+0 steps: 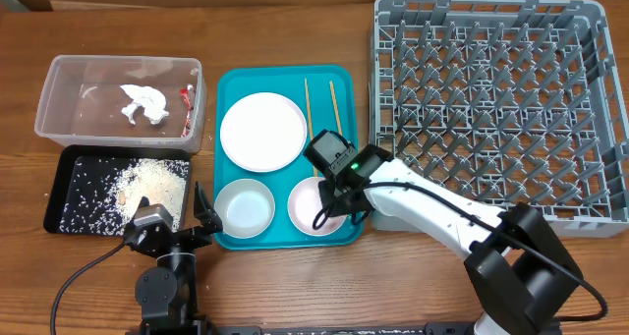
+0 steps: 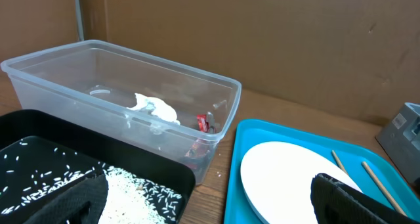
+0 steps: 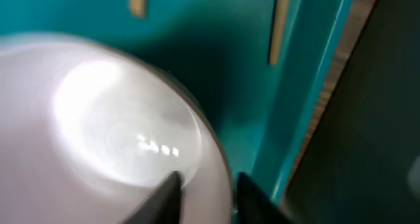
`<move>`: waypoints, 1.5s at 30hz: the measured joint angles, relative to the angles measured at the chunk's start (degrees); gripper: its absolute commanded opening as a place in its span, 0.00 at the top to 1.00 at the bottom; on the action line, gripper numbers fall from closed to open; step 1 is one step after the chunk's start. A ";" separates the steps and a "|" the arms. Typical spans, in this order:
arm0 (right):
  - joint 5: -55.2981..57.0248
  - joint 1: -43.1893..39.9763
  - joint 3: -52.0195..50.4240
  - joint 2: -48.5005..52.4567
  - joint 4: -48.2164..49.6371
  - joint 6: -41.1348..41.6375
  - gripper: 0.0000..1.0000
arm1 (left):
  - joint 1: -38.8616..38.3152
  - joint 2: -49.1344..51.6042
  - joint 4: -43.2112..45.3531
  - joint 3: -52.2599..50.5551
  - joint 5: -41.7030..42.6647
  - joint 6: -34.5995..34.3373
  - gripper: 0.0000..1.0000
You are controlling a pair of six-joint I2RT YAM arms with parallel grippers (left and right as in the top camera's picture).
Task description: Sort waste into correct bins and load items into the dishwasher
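Sorting looks finished: napkin (image 1: 142, 101) and wrapper (image 1: 184, 97) lie in the tub (image 1: 59, 129), and rice (image 1: 147, 183) is in the black tray (image 1: 69, 158). Loading dishes is the step in hand. The right claw (image 3: 207, 182) straddles the rim of a white bowl (image 3: 118, 132), one finger inside and one outside; whether it pinches cannot be told. Next it should clamp, lift and carry the bowl to the rack (image 1: 486, 3) ahead and to its right. The left claw (image 1: 172, 227) gapes wide, holding nothing.

The right arm (image 1: 423, 202) hides part of the near right bowl (image 1: 303, 199); blur obscures whether its tool (image 3: 207, 181) grips the rim.
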 measured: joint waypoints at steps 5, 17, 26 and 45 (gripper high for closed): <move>-0.31 -0.09 -1.25 -0.11 -1.18 -0.61 0.96 | 0.00 0.00 0.00 0.00 0.00 0.00 0.00; 48.74 -5.86 12.76 -23.39 -21.38 20.04 0.96 | 0.00 -0.02 0.00 0.00 0.00 0.00 0.00; 66.12 -17.14 12.70 -6.08 -28.55 22.14 0.96 | 0.00 -0.02 0.00 0.00 0.00 0.00 0.00; 57.42 -13.68 12.92 4.50 -28.98 22.47 0.72 | 0.00 -0.02 0.00 0.00 0.00 0.00 0.00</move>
